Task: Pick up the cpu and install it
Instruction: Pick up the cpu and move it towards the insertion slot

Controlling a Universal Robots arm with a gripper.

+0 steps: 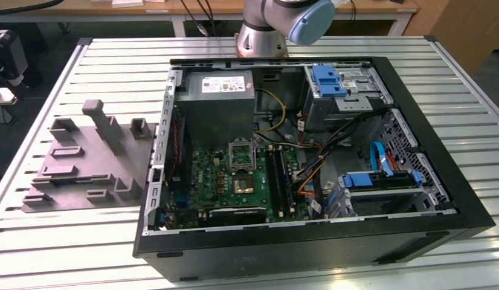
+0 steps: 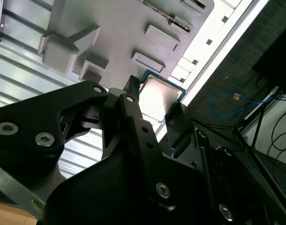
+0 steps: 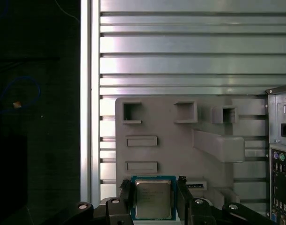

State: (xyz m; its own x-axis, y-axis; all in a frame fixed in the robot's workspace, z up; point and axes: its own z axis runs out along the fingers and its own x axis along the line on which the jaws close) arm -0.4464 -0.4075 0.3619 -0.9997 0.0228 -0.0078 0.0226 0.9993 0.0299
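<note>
The black claw [image 3: 153, 190] clamps opposite edges of the small square silver-topped cpu [image 3: 153, 201] above the grey plastic fixture [image 3: 171, 140], at the exterior view's left of the open black computer case [image 1: 314, 248]; carry it level, squeeze light.

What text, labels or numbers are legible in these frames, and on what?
No text can be read.
Print on the cpu lid: faint lines, too blurred.
Label on the power supply: too small.
Markings beside the rear ports of the computer case: too small.
</note>
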